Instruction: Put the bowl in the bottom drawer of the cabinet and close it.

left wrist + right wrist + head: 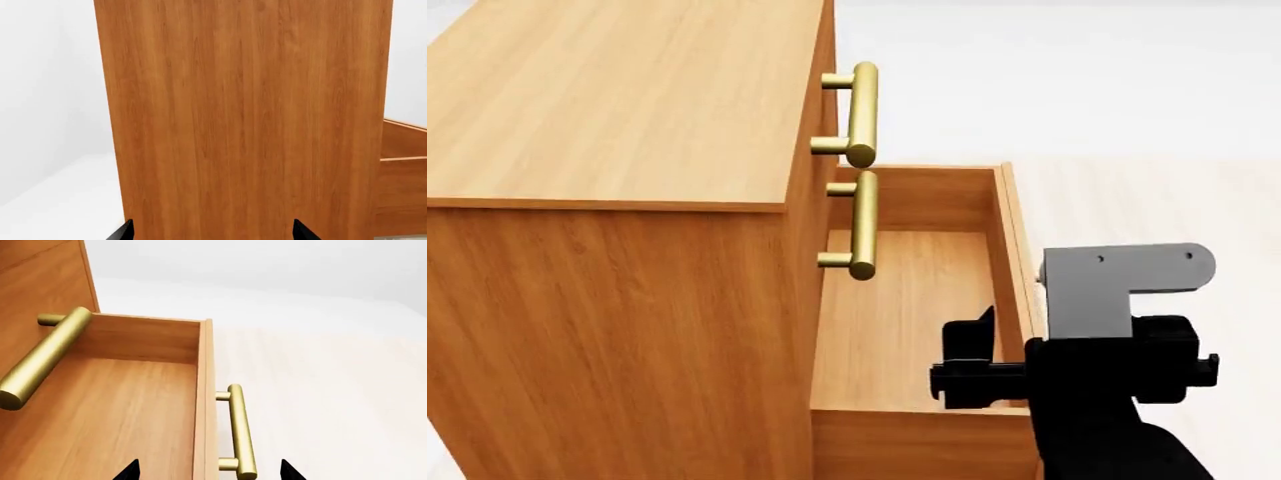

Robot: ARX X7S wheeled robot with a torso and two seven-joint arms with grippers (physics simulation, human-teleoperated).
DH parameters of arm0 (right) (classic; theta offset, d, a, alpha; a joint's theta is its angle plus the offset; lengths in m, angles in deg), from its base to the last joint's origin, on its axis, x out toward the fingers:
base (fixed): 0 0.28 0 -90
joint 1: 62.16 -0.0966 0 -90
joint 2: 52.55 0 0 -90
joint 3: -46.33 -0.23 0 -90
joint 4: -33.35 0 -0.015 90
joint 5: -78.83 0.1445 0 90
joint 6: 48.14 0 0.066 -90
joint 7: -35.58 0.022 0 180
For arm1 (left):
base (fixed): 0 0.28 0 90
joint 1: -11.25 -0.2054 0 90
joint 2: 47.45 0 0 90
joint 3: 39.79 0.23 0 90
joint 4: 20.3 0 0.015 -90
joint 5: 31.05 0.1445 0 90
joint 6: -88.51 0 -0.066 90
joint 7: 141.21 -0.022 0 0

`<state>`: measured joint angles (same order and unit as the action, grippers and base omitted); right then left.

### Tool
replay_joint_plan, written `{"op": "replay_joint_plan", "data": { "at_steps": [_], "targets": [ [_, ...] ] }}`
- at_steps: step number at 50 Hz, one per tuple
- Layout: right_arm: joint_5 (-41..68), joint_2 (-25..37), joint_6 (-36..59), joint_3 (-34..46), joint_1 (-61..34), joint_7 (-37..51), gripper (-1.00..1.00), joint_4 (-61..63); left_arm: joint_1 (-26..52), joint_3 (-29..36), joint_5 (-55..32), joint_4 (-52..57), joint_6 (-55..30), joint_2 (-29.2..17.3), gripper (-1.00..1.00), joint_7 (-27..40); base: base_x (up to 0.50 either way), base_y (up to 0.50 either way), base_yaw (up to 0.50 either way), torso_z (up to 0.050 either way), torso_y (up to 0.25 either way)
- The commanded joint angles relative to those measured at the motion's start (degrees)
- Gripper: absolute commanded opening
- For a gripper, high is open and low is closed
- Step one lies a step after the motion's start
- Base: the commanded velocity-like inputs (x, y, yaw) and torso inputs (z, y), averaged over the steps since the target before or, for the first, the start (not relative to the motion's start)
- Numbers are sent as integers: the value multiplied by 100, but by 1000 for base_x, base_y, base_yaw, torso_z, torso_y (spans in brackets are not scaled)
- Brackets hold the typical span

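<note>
The bowl is out of view. In the head view the orange-brown cabinet (614, 100) fills the left, and its bottom drawer (1010, 250) is pulled out with a bare wooden floor inside. My right gripper (1014, 360) hangs open over the drawer's front wall, one finger (972, 345) inside the box. The right wrist view shows the right gripper (210, 472) straddling that front wall (207, 390) and the drawer's brass handle (241, 430) without touching either. My left gripper (213, 235) is open, facing the cabinet's plain side panel (240, 120) from close by.
Brass bar handles of the top drawer (862, 110) and the middle drawer (861, 225) jut out over the open drawer; the middle one (43, 357) also shows in the right wrist view. Pale floor (1174, 200) lies beyond the drawer front.
</note>
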<state>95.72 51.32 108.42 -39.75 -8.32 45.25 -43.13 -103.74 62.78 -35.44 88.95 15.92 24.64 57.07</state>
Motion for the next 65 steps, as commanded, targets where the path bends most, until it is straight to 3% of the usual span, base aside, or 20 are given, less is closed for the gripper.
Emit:
{"op": "replay_joint_plan", "data": {
  "at_steps": [1, 5, 8, 41, 43, 53, 55, 65],
  "targets": [
    [20, -15, -77, 12, -41, -46, 100, -459, 0, 18, -23, 114, -98, -46, 100, 42, 0, 0, 0, 0, 0],
    [5, -9, -138, 38, -19, -46, 100, -565, 54, 51, -2, -240, 198, -5, 100, 26, 0, 0, 0, 0, 0],
    [-4, -10, -206, 59, 2, -54, 100, -647, 38, 36, -36, 37, -54, -52, 100, 52, 0, 0, 0, 0, 0],
    [2, 19, -404, 125, -5, -91, 100, -1438, 103, 130, -30, -292, 231, -76, 100, 117, 0, 0, 0, 0, 0],
    [-9, 15, -434, 89, -19, -56, 100, -1461, 37, 107, -62, 88, -71, -135, 100, 156, 0, 0, 0, 0, 0],
    [-138, 60, -564, -61, 2, 202, 100, -1525, 97, 155, -29, -258, 212, -100, 100, 156, 0, 0, 0, 0, 0],
    [-135, 69, -561, -71, -13, 208, 100, -1530, 27, 127, -65, 113, -77, -163, 100, 193, 0, 0, 0, 0, 0],
    [-189, 140, -622, -64, 0, 284, 100, -1471, 69, 168, -57, -191, 186, -137, 100, 190, 0, 0, 0, 0, 0]
  ]
}}
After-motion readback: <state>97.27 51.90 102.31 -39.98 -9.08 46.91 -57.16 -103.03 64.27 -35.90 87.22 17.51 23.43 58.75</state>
